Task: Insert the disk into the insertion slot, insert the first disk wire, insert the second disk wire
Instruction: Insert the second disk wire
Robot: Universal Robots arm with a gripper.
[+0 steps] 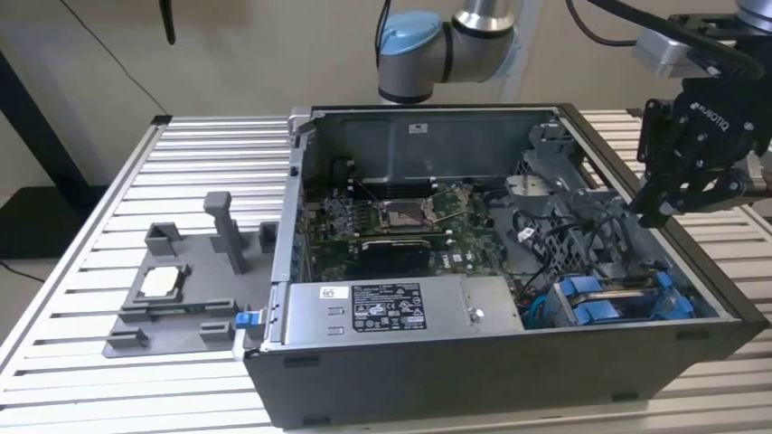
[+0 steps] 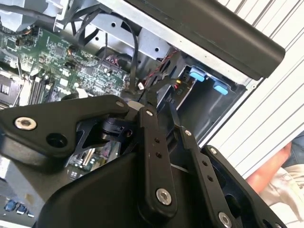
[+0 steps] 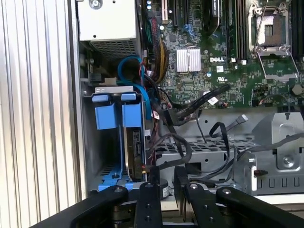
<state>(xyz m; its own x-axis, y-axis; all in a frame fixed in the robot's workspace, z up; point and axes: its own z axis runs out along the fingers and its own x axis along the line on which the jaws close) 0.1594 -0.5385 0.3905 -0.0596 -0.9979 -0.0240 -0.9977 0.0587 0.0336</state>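
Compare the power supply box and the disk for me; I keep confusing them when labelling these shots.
The power supply box is bulky, plain grey, with a white sticker on top; the disk is slim, in a bright blue frame. The power supply box lies flat by the case's near wall in the exterior view; the disk appears to stand on edge in the insertion slot. Both sit inside the dark computer case.
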